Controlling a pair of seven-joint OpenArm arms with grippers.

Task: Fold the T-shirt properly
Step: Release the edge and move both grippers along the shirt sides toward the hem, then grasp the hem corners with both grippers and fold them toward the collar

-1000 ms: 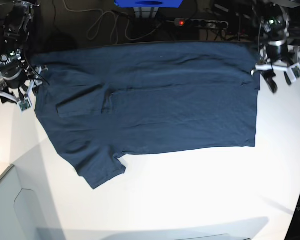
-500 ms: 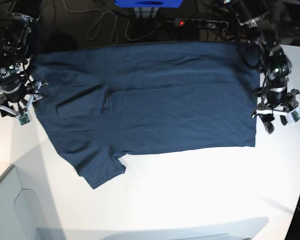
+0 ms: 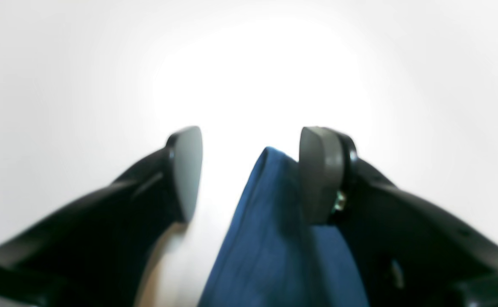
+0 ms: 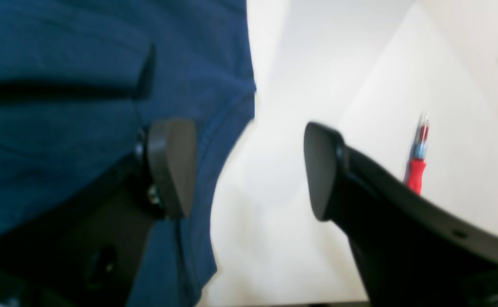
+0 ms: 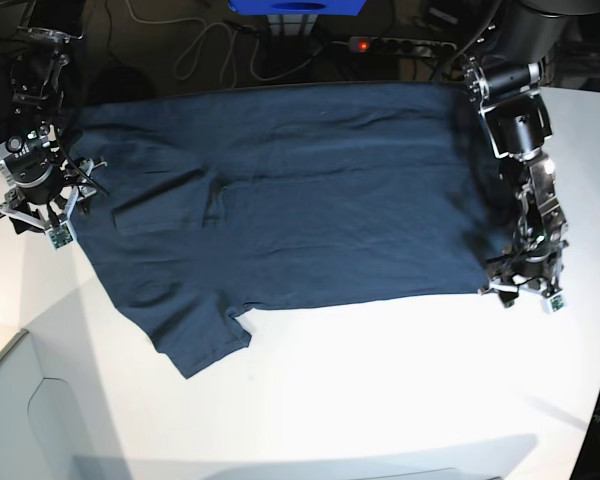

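The dark navy T-shirt (image 5: 300, 190) lies on the white table (image 5: 380, 390) with its far side folded over, collar end to the left, with one sleeve (image 5: 195, 340) pointing toward the near edge. My left gripper (image 5: 522, 292) hangs at the shirt's near right hem corner. In the left wrist view it (image 3: 249, 170) is open, and that corner of the T-shirt (image 3: 270, 238) lies between the fingers, against the right pad (image 3: 317, 170). My right gripper (image 5: 38, 222) is at the shirt's left edge. In the right wrist view it (image 4: 249, 170) is open and straddles the T-shirt (image 4: 61, 85) edge, one finger over cloth, the other over bare table.
A power strip (image 5: 400, 45) with a red light, cables and a blue box (image 5: 295, 6) sit behind the table's far edge. A red-handled tool (image 4: 417, 166) lies on the table beside my right gripper. A grey panel (image 5: 10, 420) adjoins the near left corner.
My left arm has travelled down the shirt's right edge from the far corner to the near hem corner. My right gripper has shifted slightly onto the shirt's left edge.
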